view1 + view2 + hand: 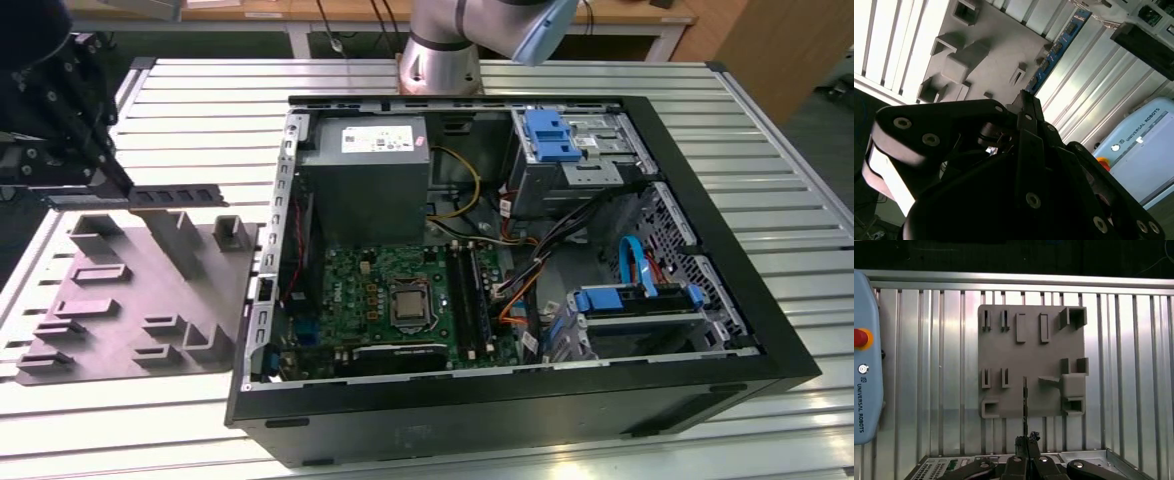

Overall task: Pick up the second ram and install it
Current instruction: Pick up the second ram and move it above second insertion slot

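Plainly, at the upper left of the exterior view the gripper was pinched shut on the middle of the second ram. The single stick lay level by the upper edge of the one grey holder tray; contact with it could not be told. In the second wrist view the fingers clamped the blue board. To the right, one open computer case held one green motherboard, one grey power supply and two brackets: a blue bracket above, a second blue bracket lower right.
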Controlling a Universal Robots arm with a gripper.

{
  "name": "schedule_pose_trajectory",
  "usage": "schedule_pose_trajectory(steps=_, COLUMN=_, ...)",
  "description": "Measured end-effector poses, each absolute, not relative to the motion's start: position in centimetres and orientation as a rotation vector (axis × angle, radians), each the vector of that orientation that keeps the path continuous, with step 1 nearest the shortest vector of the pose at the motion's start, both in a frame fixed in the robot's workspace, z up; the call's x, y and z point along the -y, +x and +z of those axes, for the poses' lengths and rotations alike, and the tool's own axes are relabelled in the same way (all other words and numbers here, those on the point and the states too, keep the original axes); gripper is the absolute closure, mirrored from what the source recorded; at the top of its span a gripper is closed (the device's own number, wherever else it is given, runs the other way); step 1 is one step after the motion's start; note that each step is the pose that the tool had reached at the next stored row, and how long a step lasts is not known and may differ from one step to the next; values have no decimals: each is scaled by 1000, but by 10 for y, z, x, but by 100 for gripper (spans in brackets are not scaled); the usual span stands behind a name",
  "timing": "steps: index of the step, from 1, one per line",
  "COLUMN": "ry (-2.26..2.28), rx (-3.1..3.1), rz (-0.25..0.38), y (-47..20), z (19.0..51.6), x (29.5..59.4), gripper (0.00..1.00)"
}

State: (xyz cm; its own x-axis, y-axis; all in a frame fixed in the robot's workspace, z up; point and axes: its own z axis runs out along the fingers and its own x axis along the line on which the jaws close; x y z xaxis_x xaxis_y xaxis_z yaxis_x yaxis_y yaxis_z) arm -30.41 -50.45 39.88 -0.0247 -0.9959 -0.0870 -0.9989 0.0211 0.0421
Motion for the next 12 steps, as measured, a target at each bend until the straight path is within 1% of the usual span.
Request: schedule_pose_trajectory(steps=12, ry=-2171, rx=-2221, rz=141, y=-275, z=399, x=505, gripper=89)
